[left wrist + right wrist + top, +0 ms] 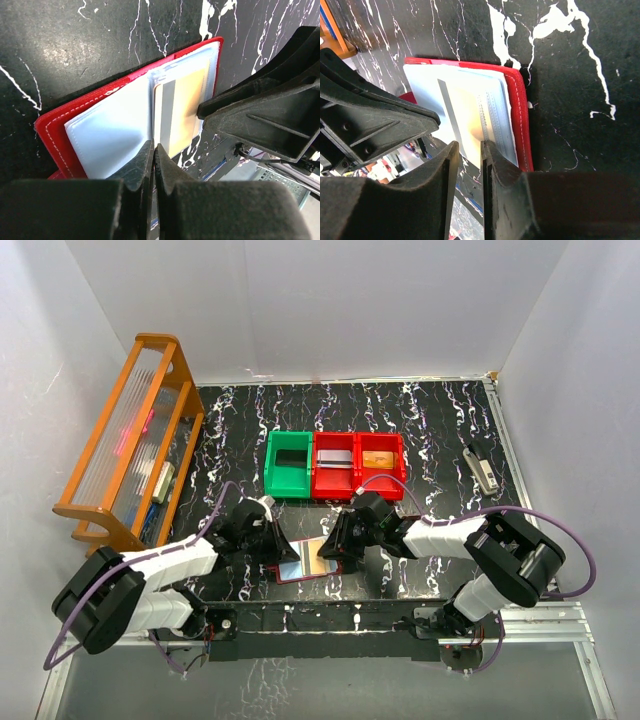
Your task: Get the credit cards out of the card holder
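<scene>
The card holder (300, 562) lies open on the black marbled table between both grippers, its red cover (52, 132) under pale clear sleeves (110, 132). A gold credit card (182, 107) with a grey stripe sits in the right-hand sleeve, and it also shows cream in the right wrist view (470, 112). My left gripper (153, 149) is shut, its tips at the fold between the sleeves; whether it pinches a sleeve I cannot tell. My right gripper (470, 146) stands a narrow gap open at the card's near edge, beside the red rim (520, 115).
Behind the card holder stand a green bin (290, 466) and two red bins (336, 480) (383, 480); a tan flat piece lies in the right one. An orange rack (130, 445) fills the left side. A small grey object (482, 468) lies at the right.
</scene>
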Tool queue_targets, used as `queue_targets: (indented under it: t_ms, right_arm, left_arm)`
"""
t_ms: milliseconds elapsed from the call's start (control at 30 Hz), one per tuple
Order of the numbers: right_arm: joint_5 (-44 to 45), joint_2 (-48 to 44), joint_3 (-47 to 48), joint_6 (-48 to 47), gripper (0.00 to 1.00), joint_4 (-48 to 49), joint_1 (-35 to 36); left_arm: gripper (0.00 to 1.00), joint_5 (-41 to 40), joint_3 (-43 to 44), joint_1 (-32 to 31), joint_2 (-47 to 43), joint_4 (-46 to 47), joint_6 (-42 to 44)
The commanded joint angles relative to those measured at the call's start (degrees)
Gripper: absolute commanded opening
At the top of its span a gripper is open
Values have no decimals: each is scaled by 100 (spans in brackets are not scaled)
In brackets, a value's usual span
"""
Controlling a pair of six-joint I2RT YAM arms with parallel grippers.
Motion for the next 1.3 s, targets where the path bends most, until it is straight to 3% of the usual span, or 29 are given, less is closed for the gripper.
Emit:
queue_targets:
  t_ms: [0,133,267,400,500,667,767,833,1133,1267]
  right_arm:
    - [398,144,-197,-167,24,-583,38]
    - [300,107,-195,-229,21,-461,38]
    - [95,182,-95,-362,18,-361,38]
    - [-200,271,-173,-137,20,84,43]
    - [-284,324,-236,17,20,279,45]
    - [-377,556,-259,118,20,366,139]
    - [-321,596,-378,226,20,493,202]
    - [-311,629,-423,237,20,511,205]
    - [441,192,-167,-76,26,-466,171]
    - [608,-153,-26,-272,28,-691,152]
  left_arm:
    - [0,-171,75,-14,-218,-408,148]
    - [0,-78,88,-11,-138,-320,117]
    - [17,258,66,-13,172,85,20]
    - [26,521,-4,-13,486,593,-122]
    - [27,735,-60,-20,762,1063,-279]
    - [16,962,-392,-22,1162,2208,-831]
    - [2,954,-426,-22,1190,2389,-879]
    - [0,958,-402,-18,1145,2428,-870]
    - [0,205,-126,-14,-26,497,-113]
    - [0,120,-320,21,-336,286,-72]
